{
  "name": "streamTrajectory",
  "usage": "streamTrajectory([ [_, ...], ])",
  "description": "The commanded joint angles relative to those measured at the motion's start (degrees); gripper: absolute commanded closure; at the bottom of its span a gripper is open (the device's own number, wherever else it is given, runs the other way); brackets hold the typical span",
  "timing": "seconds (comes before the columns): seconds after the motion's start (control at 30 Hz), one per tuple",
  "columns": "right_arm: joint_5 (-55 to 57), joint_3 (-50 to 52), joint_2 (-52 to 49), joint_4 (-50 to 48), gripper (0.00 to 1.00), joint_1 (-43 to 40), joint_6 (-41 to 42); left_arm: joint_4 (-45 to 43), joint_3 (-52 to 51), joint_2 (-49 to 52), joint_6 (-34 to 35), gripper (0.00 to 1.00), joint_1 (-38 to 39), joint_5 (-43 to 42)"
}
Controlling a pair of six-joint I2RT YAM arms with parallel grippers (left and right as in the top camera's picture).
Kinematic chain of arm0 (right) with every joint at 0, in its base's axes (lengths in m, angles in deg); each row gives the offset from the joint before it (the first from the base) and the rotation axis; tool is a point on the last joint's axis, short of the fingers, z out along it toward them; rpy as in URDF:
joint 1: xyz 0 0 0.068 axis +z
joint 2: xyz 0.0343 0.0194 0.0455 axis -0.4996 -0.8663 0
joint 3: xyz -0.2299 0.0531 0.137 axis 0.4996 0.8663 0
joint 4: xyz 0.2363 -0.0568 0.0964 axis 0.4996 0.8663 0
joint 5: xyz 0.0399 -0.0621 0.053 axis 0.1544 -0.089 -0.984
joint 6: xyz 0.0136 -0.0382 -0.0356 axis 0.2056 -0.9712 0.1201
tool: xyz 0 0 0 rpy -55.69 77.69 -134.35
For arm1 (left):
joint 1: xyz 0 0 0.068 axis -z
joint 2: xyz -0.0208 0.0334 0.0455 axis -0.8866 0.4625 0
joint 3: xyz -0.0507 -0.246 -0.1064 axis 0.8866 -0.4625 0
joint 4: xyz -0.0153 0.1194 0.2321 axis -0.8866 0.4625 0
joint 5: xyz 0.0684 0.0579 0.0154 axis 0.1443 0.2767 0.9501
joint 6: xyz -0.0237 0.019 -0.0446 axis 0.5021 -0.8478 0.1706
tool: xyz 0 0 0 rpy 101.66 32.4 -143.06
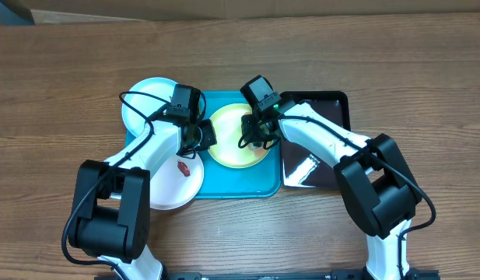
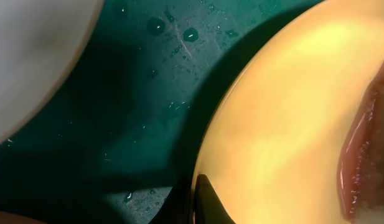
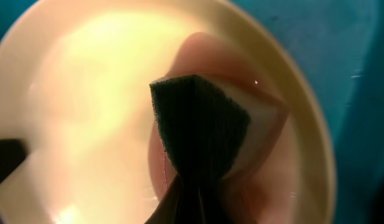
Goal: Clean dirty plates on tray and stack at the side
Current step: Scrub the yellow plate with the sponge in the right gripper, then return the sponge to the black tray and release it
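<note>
Sponge (image 3: 198, 124) tight in right pincer (image 1: 257, 134) over yellow-green plate (image 1: 228, 146), plate rim tight in left pincer (image 1: 202, 136).

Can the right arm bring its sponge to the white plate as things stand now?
Probably not directly: the left gripper, gripping the rim of the yellow plate, and its arm, which crosses over the white plate, stand between it and the right gripper with the sponge.
</note>
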Motion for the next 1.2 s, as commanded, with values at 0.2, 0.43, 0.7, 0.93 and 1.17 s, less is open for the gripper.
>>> streamTrajectory([
  [0.2, -26.80, -3.67, -0.17, -2.36, 0.96, -1.20, -5.11, 0.17, -0.39, 0.72, -0.35, 0.96, 0.26, -0.55],
  [0.43, -26.71, -6.19, 8.61, 2.56, 0.96, -7.78, -5.49, 0.20, -0.39, 0.72, -0.74, 0.96, 0.26, -0.55],
  [0.7, -12.39, -6.16, 15.85, 22.43, 0.96, -17.94, -10.12, 0.15, -0.39, 0.72, -0.72, 0.96, 0.26, -0.59],
  [0.93, 2.03, -1.90, 15.82, 27.93, 0.96, -21.75, -9.60, 0.11, -0.39, 0.72, -0.70, 0.92, 0.28, -0.59],
  [1.17, 4.44, 7.37, 15.82, 18.86, 0.96, -21.66, -9.44, 0.11, -0.39, 0.72, -0.70, 0.92, 0.28, -0.59],
])
